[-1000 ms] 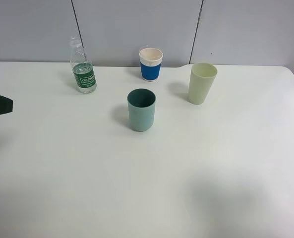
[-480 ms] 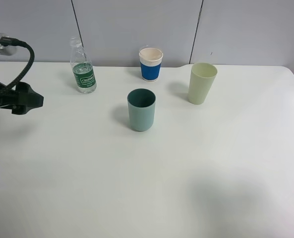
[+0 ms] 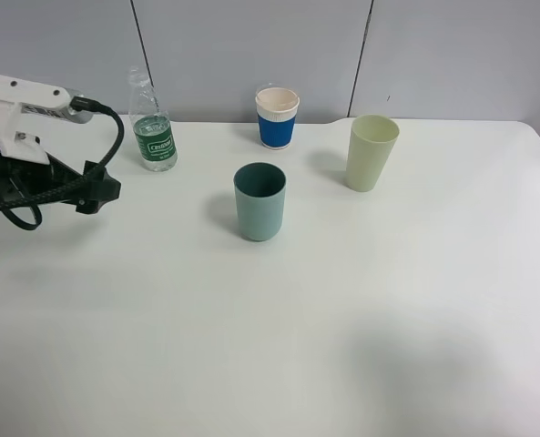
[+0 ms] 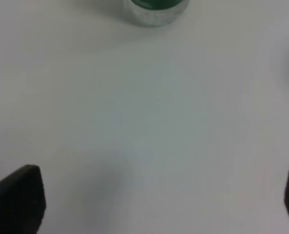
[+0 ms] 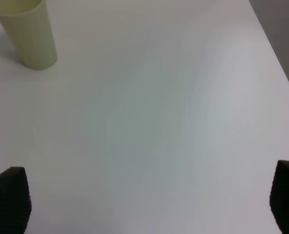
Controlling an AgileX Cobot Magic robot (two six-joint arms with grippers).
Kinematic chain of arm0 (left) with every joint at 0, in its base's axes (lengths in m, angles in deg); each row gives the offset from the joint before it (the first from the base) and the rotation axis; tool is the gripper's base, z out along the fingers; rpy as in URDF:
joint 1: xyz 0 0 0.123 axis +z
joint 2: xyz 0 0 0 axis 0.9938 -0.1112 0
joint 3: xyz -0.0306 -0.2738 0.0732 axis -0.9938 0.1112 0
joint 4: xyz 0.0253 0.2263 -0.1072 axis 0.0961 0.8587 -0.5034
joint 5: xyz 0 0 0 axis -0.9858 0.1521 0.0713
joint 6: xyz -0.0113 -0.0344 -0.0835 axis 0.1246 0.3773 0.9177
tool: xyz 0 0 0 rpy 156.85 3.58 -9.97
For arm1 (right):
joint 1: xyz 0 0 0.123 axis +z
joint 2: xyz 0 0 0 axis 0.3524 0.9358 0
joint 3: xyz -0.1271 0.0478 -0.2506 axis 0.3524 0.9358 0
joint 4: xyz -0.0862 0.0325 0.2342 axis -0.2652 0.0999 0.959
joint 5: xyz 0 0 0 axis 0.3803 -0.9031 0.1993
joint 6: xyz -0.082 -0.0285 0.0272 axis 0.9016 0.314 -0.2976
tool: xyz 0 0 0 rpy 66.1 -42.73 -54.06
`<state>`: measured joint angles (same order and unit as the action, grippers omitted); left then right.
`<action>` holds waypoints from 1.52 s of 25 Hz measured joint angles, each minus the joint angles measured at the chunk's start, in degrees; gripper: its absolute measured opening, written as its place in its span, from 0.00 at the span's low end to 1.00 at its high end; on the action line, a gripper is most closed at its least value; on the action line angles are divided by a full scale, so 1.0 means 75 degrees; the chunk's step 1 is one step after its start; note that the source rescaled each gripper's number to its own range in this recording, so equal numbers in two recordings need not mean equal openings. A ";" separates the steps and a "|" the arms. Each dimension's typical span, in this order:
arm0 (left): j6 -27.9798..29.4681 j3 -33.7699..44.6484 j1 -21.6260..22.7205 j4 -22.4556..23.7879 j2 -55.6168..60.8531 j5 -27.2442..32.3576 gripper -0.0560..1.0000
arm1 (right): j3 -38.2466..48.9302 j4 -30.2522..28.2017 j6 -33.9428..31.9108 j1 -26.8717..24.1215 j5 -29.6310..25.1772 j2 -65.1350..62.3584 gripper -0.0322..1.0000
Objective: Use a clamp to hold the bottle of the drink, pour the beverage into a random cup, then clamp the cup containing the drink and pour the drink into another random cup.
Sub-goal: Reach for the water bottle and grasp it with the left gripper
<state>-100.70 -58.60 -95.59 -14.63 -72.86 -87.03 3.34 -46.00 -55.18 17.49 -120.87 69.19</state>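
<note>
A clear bottle (image 3: 151,123) with a green label stands upright at the back left of the white table (image 3: 342,309); its base shows in the left wrist view (image 4: 156,9). A teal cup (image 3: 259,201) stands mid-table, a blue and white paper cup (image 3: 277,116) at the back, a pale green cup (image 3: 371,152) to the right, also in the right wrist view (image 5: 26,32). My left gripper (image 3: 101,189) is open and empty, just front-left of the bottle, with fingertips (image 4: 17,200) wide apart. My right gripper (image 5: 149,200) is open and empty, out of the exterior view.
A grey panelled wall (image 3: 251,45) runs behind the table. The table's right edge (image 5: 276,53) shows in the right wrist view. My left arm's black cable (image 3: 42,196) loops over the table at the left.
My left arm has come in from the left edge and moved right and back toward the bottle. The bottle and the cups have not moved.
</note>
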 joint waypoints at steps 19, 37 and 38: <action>0.0027 -0.0019 -0.0100 0.0646 -0.2351 -0.3951 1.00 | 0.0000 0.0000 0.0000 0.0000 0.0000 0.0000 0.95; 0.1403 -0.0620 -0.0100 0.1470 -0.4439 -0.6424 1.00 | 0.0000 0.0000 0.0000 0.0000 0.0000 0.0000 0.95; 0.1459 -0.0712 -0.0100 0.1492 -0.4534 -0.6466 1.00 | 0.0000 0.0000 0.0000 0.0000 0.0000 0.0000 0.95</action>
<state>-89.76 -63.94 -96.34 -3.44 -106.86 -135.52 3.34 -46.00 -55.18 17.49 -120.87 69.19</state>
